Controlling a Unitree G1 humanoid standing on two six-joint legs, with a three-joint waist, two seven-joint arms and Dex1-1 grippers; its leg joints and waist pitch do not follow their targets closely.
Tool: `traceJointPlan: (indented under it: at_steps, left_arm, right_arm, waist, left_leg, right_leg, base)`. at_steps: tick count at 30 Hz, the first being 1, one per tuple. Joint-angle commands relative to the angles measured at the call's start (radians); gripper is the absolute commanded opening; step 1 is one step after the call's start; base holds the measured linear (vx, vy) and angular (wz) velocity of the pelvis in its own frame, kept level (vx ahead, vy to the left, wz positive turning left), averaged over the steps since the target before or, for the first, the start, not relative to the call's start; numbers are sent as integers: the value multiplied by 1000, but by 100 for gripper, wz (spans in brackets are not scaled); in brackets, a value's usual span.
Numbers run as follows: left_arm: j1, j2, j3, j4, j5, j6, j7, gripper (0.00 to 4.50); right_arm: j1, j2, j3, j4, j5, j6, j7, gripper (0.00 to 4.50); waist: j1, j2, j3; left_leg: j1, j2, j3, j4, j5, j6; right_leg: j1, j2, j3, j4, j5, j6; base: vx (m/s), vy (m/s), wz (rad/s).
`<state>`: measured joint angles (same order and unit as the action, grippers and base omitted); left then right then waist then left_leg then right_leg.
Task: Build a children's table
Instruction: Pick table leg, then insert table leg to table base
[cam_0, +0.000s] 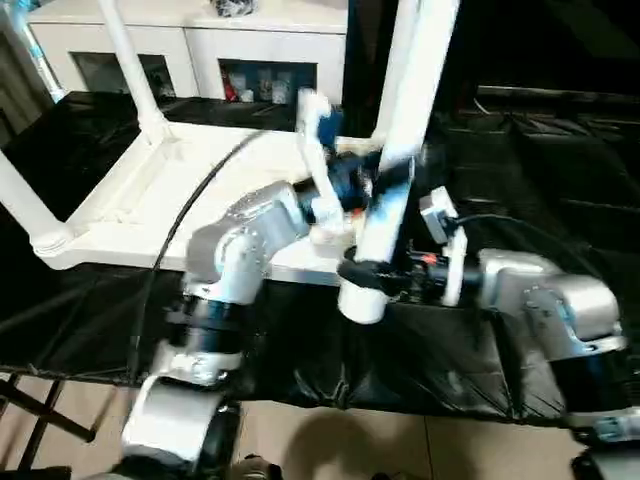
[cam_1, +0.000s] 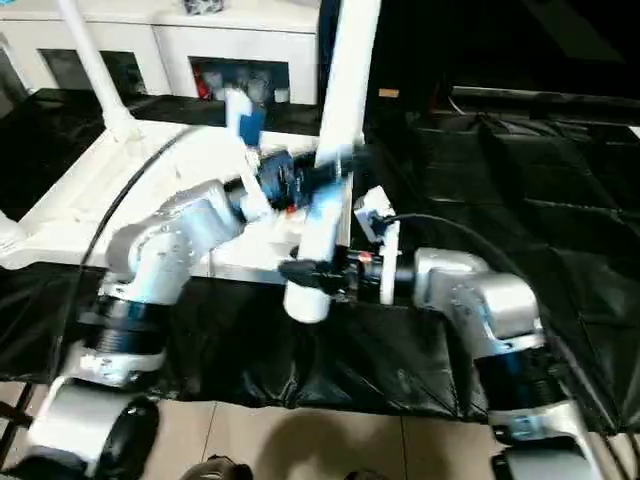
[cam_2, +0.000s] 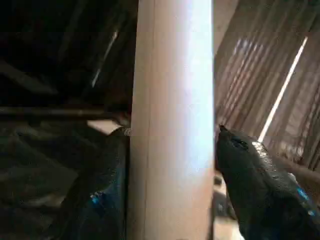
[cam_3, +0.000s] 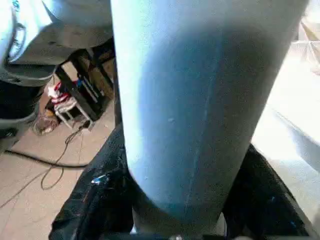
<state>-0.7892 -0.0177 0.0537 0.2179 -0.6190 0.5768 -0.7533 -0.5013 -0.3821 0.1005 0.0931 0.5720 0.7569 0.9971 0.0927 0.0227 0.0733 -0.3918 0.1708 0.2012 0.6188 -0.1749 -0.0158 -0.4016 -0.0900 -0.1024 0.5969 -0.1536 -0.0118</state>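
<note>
Leg (cam_0: 395, 150) upright at tabletop (cam_0: 130, 190) edge, clamped by both jaws.

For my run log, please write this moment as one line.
both grippers: shut on leg | leg: upright, near tabletop edge | fitted legs: three visible

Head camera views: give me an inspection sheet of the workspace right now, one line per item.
Surface: black sheet covering the work table, wrinkled.
Job's things: white tabletop lies underside up; three legs already stand in its corner sockets, far-left, far-right and near-left leg. A fourth leg is held roughly upright at the top's near right corner, its lower end beyond the edge, not seated.
Clutter: nothing seen.
Grippers: left gripper closed on the fourth leg mid-length; right gripper clamps it near the lower end.
Cables: black cable crosses the tabletop to the left arm.
Surroundings: white cabinet behind; tan floor in front.
</note>
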Motion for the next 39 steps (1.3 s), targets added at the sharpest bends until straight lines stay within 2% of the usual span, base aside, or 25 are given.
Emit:
traceJointPlan:
  at_steps: [1,3,4,5,6,7,8,9,11,12,14,15,16,17,18,19,20,21,23,24,25,26,27,33,39]
  left_arm:
    - [-32,3,41,-1,-38,-27,1,286]
    - [-37,8,50,2,-43,-31,-3,286]
    - [-57,46,52,49,-1,-80,-5,286]
    - [-72,89,31,103,73,-147,-9,286]
    - [-79,120,7,142,127,-192,-20,286]
    - [-80,122,6,145,130,-195,-20,286]
    - [-81,169,-46,206,212,-270,-62,286]
    - [-80,191,-71,234,247,-305,-85,286]
    - [-69,260,-198,334,385,-450,-166,286]
    - [-69,260,-198,334,385,-450,-166,286]
    - [-59,300,-297,420,473,-556,-250,286]
    - [-58,309,-327,457,492,-578,-290,286]
    - [-58,309,-327,457,492,-578,-290,286]
    - [-68,315,-366,534,530,-628,-328,269]
    - [-87,319,-399,624,581,-684,-355,258]
    - [-91,319,-407,646,593,-696,-360,251]
    - [-121,322,-431,758,646,-740,-391,251]
    - [-123,322,-432,763,646,-738,-395,248]
    - [-140,317,-429,823,651,-745,-406,223]
    - [-151,321,-445,864,674,-772,-406,216]
    - [-156,321,-447,877,680,-777,-398,216]
    - [-159,320,-448,885,683,-781,-392,213]
    - [-171,316,-447,917,688,-788,-381,204]
    - [-210,299,-433,1011,720,-828,-342,163]
    - [-221,289,-421,1070,742,-834,-343,119]
  right_arm:
    - [6,44,-65,53,-36,-73,-110,190]
    - [3,62,-80,77,-51,-99,-151,190]
    - [0,84,-111,122,-89,-171,-237,190]
    - [-5,97,-139,155,-110,-214,-302,189]
    - [-7,102,-154,174,-126,-248,-341,189]
    - [-7,103,-155,175,-127,-250,-343,189]
    - [-4,102,-172,190,-153,-303,-390,189]
    - [-2,100,-178,195,-165,-326,-409,189]
    - [8,102,-213,193,-173,-351,-457,189]
    - [8,102,-213,193,-173,-351,-457,189]
    - [27,99,-218,184,-193,-385,-462,189]
    - [35,96,-214,178,-201,-395,-459,189]
    - [35,96,-214,178,-201,-395,-459,189]
    - [47,94,-209,175,-210,-407,-457,189]
    - [57,92,-206,175,-218,-421,-461,189]
    - [58,92,-206,175,-220,-423,-463,189]
    - [68,93,-207,169,-222,-431,-471,189]
    - [68,93,-207,168,-222,-431,-471,189]
    - [76,93,-211,156,-218,-430,-475,189]
    - [84,92,-214,145,-217,-427,-477,189]
    - [88,91,-216,139,-217,-425,-478,189]
    - [91,90,-216,135,-216,-424,-479,189]
    - [100,88,-220,123,-217,-420,-479,189]
    - [115,86,-223,104,-218,-417,-483,189]
    - [120,86,-225,91,-214,-409,-484,189]
  waist:
    - [4,-14,-89]
    - [-1,-13,-89]
    - [0,-11,-90]
    - [-4,-6,-86]
    - [-6,-9,-89]
    - [-6,-8,-88]
    - [-8,-6,-89]
    - [-8,-6,-87]
    - [-9,-1,-91]
    - [-8,3,-93]
    - [-5,1,-95]
    - [-4,13,-96]
    - [-6,9,-96]
    - [-7,6,-97]
    - [-5,25,-98]
    - [-9,12,-97]
    - [-8,33,-96]
    - [-11,24,-95]
    - [-10,21,-95]
    - [-10,32,-93]
    - [-10,28,-93]
    - [-9,34,-92]
    - [-8,32,-93]
    - [-11,46,-97]
    - [-10,48,-98]
  left_leg:
    - [22,62,-36,-69,-181,20]
    - [23,60,-37,-71,-193,3]
    - [27,60,-36,-71,-194,3]
    - [29,57,-35,-73,-205,-7]
    - [29,55,-38,-75,-213,-14]
    - [31,55,-39,-76,-218,-15]
    - [31,56,-39,-77,-218,-21]
    - [30,55,-39,-78,-214,-19]
    - [32,57,-38,-79,-209,-20]
    - [35,59,-39,-80,-210,-19]
    - [30,59,-36,-79,-190,-14]
    - [31,59,-37,-78,-186,-13]
    - [31,59,-35,-77,-188,-12]
    - [28,60,-35,-77,-183,-10]
    - [28,56,-35,-74,-188,-2]
    - [28,57,-34,-75,-207,-2]
    - [30,56,-36,-75,-226,-4]
    - [30,54,-34,-76,-238,-5]
    - [28,55,-36,-75,-240,-3]
    - [31,58,-37,-75,-257,-1]
    - [30,56,-37,-75,-260,1]
    - [32,57,-36,-75,-268,3]
    - [30,56,-37,-73,-256,12]
    - [30,55,-38,-72,-250,26]
    - [30,57,-38,-73,-254,30]
  right_leg:
    - [53,-79,54,-76,-309,-184]
    - [51,-76,51,-77,-329,-179]
    - [51,-76,52,-77,-326,-180]
    - [40,-73,53,-84,-347,-164]
    - [47,-72,51,-83,-354,-148]
    - [45,-72,51,-86,-363,-135]
    - [49,-74,53,-82,-355,-131]
    - [45,-73,53,-88,-363,-119]
    - [45,-71,57,-82,-332,-111]
    - [43,-71,58,-79,-308,-118]
    - [49,-75,61,-68,-242,-151]
    - [49,-77,60,-66,-225,-163]
    - [48,-75,60,-66,-211,-173]
    - [53,-76,60,-61,-191,-186]
    - [53,-77,59,-62,-191,-191]
    - [54,-75,58,-68,-202,-190]
    - [52,-78,57,-73,-220,-194]
    - [53,-75,57,-76,-230,-193]
    - [58,-79,56,-72,-238,-203]
    - [54,-80,55,-78,-265,-209]
    - [56,-79,54,-78,-272,-210]
    - [55,-79,55,-80,-286,-209]
    - [57,-80,55,-78,-287,-209]
    - [55,-76,51,-83,-310,-196]
    - [55,-78,51,-81,-285,-208]
  base:
    - [0,0,0]
    - [0,0,0]
    - [0,0,0]
    - [0,0,0]
    - [0,0,0]
    - [0,0,0]
    - [0,0,0]
    - [0,0,0]
    - [0,0,0]
    - [0,0,0]
    - [0,0,0]
    - [0,0,0]
    - [0,0,0]
    - [0,0,0]
    - [0,0,0]
    - [0,0,0]
    - [0,0,0]
    - [0,0,0]
    - [0,0,0]
    - [0,0,0]
    - [0,0,0]
    - [0,0,0]
    - [0,0,0]
    - [0,0,0]
    - [0,0,0]
